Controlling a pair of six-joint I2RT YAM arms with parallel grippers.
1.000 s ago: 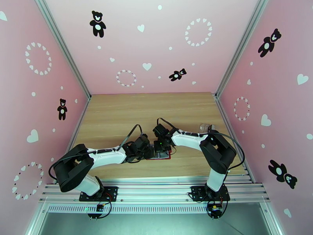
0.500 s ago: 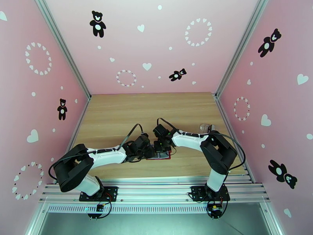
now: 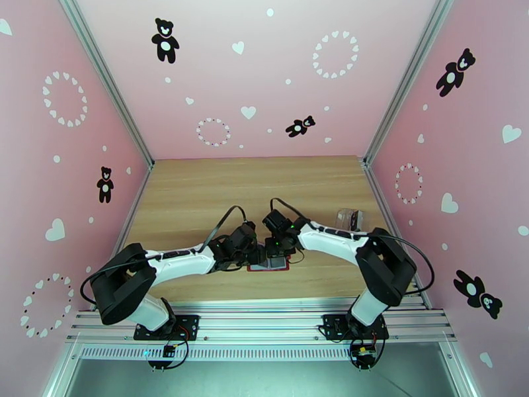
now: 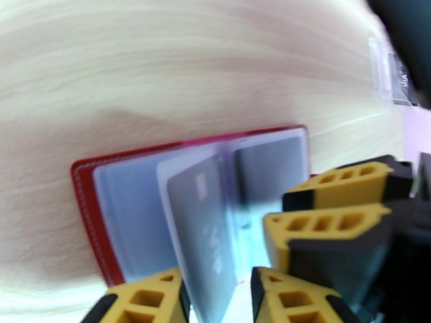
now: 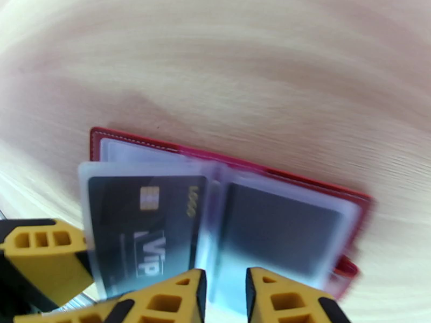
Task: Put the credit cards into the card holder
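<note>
Right arm swung outward; one card in one card holder; jaws' grip untellable.

In the top view the card holder is mostly hidden under the left gripper & right gripper, and its pockets are too small to be made out. In the left wrist view the sleeved credit card is smeared by blur, w/ its near end cut off at the bottom edge. Fingertips are in view, but neither grip can be judged.
</note>
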